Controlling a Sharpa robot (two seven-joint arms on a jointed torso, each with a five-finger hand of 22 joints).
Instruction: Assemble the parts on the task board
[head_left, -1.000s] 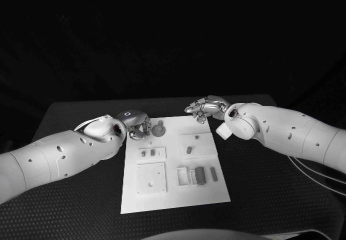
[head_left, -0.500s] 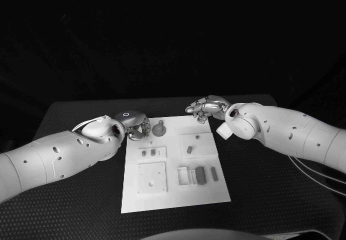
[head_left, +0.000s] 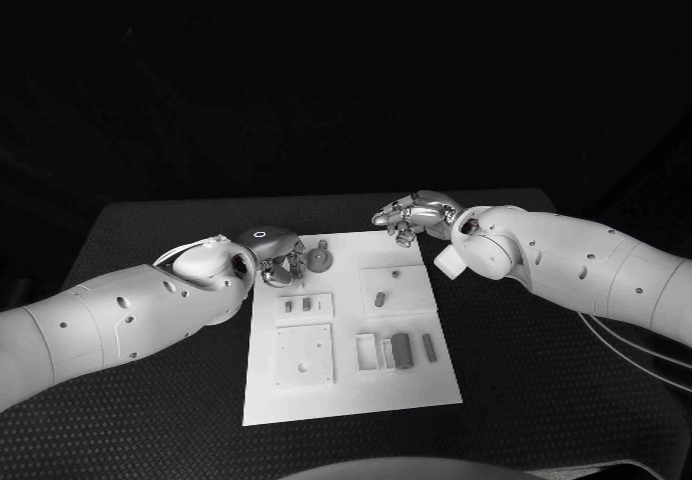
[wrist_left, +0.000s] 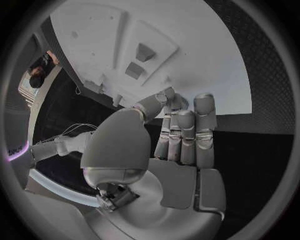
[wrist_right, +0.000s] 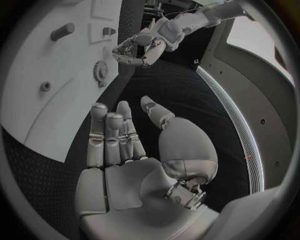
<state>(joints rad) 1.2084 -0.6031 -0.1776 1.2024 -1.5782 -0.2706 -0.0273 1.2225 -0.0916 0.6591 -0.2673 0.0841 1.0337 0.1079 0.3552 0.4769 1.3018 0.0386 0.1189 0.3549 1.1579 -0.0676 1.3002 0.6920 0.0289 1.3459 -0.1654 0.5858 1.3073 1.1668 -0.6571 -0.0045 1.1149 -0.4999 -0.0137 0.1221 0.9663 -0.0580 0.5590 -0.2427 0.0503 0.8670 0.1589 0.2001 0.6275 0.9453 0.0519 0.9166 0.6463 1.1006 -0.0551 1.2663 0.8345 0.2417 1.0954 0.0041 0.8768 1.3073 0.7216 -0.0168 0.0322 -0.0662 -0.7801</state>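
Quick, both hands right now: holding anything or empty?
Left hand: nearly closed, holding a small part, fingers by the gear-shaped part.
Right hand: open, empty, at the task board's far corner.

A black table (head_left: 159, 420) with a finely textured, matte top stands in a dark room, its far edge running straight across the scene and its 2 far corners rounded. The table surface fades into shadow at the near left and near right. Beyond the far edge, the backdrop (head_left: 346, 90) is plain black, with no wall, window or furniture distinguishable in it. Light falls from above onto the middle of the table, leaving the surroundings unlit. At the far right, a darker fold or drape-like shape can just be made out against the black, too dim to identify.
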